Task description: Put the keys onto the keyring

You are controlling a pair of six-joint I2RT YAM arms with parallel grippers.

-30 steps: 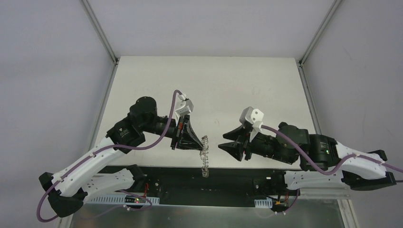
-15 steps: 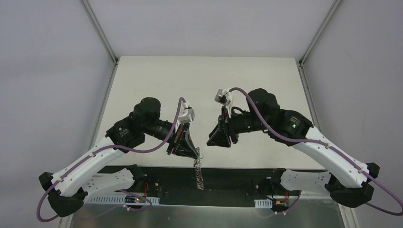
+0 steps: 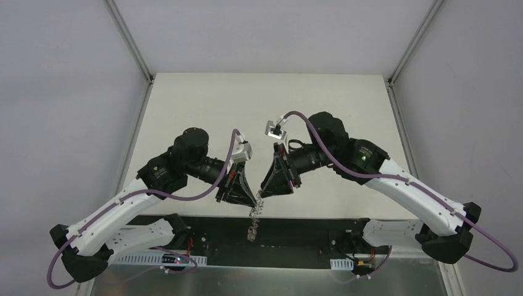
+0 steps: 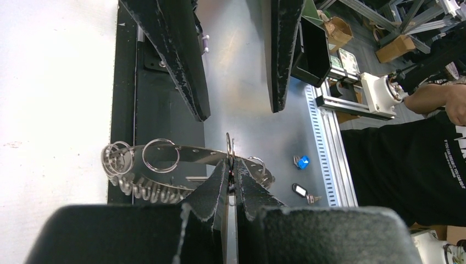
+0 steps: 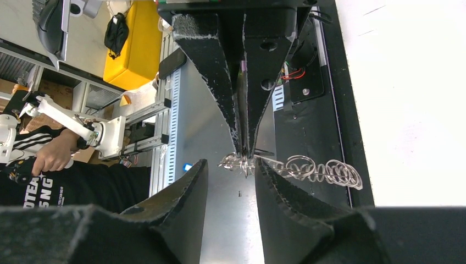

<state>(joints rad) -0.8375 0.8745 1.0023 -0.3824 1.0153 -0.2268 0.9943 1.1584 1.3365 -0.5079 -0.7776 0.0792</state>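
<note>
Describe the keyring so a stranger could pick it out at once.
Start at the middle of the white table's near edge. There the shut left gripper pinches the keyring, which dangles below it. It is a floppy silvery band fringed with thin wire loops, glinting against the matte black gripper.

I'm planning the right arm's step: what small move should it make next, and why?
Probably ease the right gripper forward and close on the keyring. Its jaws stand open just short of the ring. The left gripper pinches the ring, and the rest dangles loose.
</note>
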